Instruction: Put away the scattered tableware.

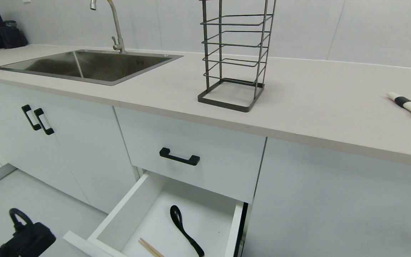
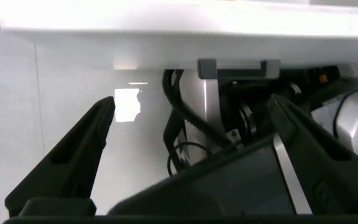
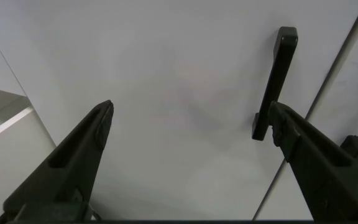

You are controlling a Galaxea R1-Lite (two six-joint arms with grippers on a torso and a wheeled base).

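A black spoon (image 1: pixel 186 230) and a pair of wooden chopsticks (image 1: pixel 150 248) lie in the open lower drawer (image 1: pixel 127 214) under the counter. A white-handled utensil with a black band (image 1: pixel 410 109) lies on the countertop at the far right. My left gripper (image 2: pixel 192 102) is open and holds nothing, low down under a white panel edge (image 2: pixel 179 31). My right gripper (image 3: pixel 190 111) is open too, empty, facing a white cabinet door close to its black handle (image 3: pixel 275 81).
A tall dark wire rack (image 1: pixel 236 53) stands on the counter above the drawers. The steel sink (image 1: pixel 87 66) with its tap is at the back left. The closed upper drawer has a black handle (image 1: pixel 179 156). My left arm (image 1: pixel 23 235) hangs by the floor.
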